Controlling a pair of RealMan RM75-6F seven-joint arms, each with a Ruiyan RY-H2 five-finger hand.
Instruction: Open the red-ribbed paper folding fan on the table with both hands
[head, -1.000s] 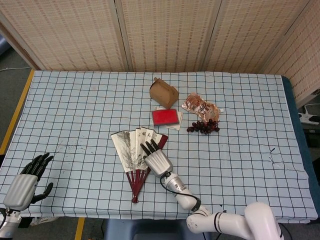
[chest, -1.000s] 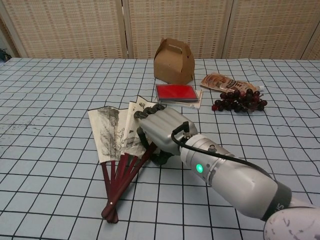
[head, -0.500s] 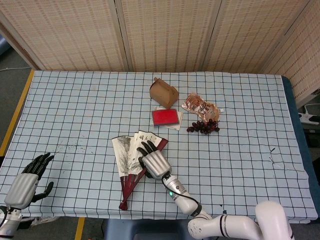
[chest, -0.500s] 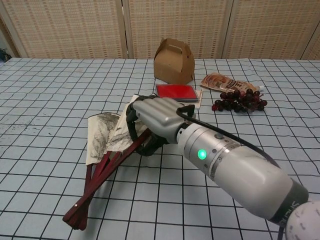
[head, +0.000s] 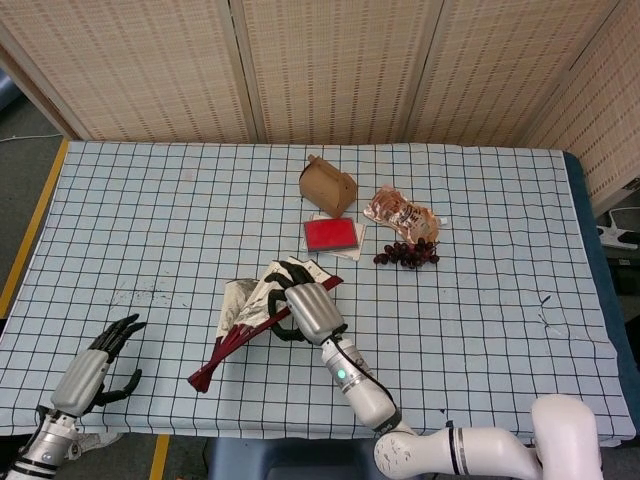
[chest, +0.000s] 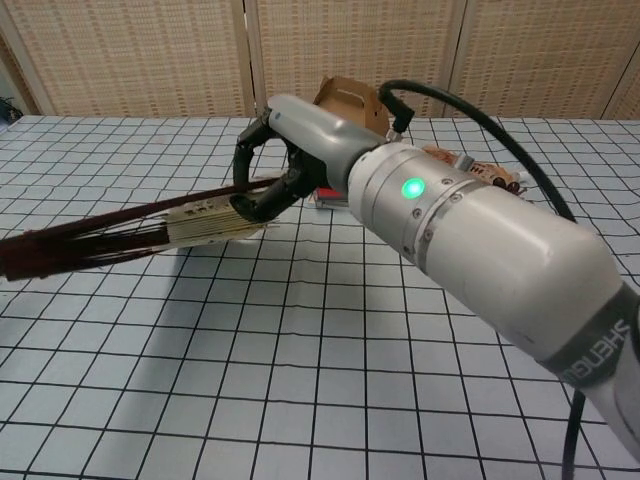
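Observation:
My right hand (head: 308, 308) (chest: 290, 150) grips the paper folding fan (head: 252, 315) (chest: 140, 225) by its leaf end and holds it above the table. The fan is partly spread, with printed paper and dark red ribs. Its ribs converge at the pivot end (head: 198, 380), pointing down-left in the head view and toward the left edge in the chest view. My left hand (head: 92, 368) hovers at the table's near-left corner, fingers spread and holding nothing, well apart from the fan. It does not appear in the chest view.
A brown paper box (head: 327, 186) (chest: 352, 100), a red flat pad (head: 331, 235), a snack packet (head: 400, 213) and a bunch of dark grapes (head: 407, 253) lie behind the fan on the checked tablecloth (head: 500, 320). Bamboo screens close off the back.
My right hand has lifted the fan off the table and tilted it, swinging the pivot end out to the left. My left hand has moved slightly inward and its fingers remain spread.

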